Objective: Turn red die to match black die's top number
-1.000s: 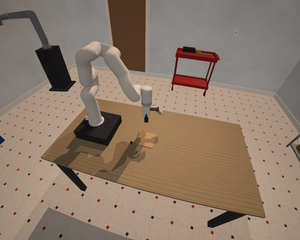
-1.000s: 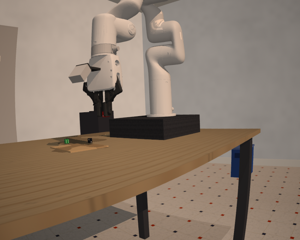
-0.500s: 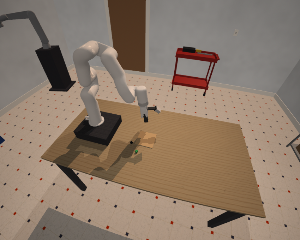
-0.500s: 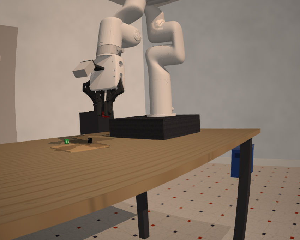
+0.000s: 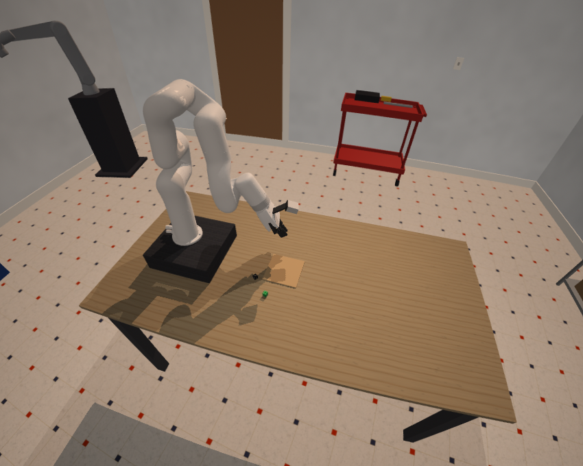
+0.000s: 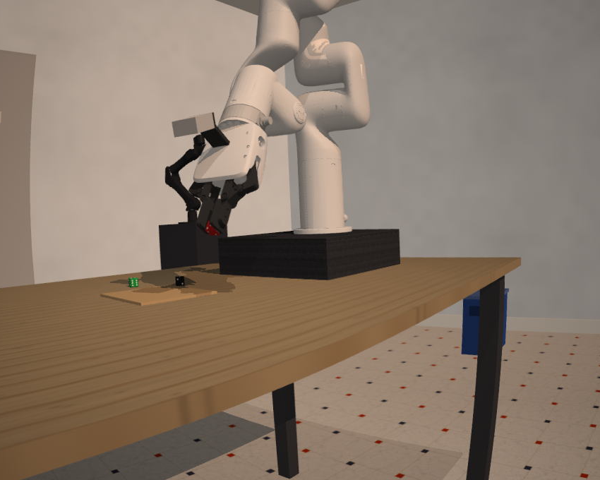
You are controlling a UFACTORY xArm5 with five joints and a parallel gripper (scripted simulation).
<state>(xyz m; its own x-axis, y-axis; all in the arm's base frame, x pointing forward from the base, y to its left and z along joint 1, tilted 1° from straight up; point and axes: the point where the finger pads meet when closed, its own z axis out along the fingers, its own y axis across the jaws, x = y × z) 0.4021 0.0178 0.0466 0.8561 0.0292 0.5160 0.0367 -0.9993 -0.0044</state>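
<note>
My gripper (image 6: 211,229) is tilted and shut on the red die (image 6: 212,229), holding it well above the table. In the top view the gripper (image 5: 280,231) hangs above the far side of the tan mat (image 5: 283,271), and the red die is hidden by the fingers. The black die (image 5: 254,276) lies by the mat's left edge; it also shows in the exterior view (image 6: 179,280). The green die (image 5: 265,294) lies on the table in front of the mat, seen too in the exterior view (image 6: 133,282). The mat (image 6: 158,295) lies flat.
The arm's black base block (image 5: 190,251) stands on the table left of the mat. A red cart (image 5: 379,131) and a black pedestal with a grey arm (image 5: 105,131) stand on the floor away from the table.
</note>
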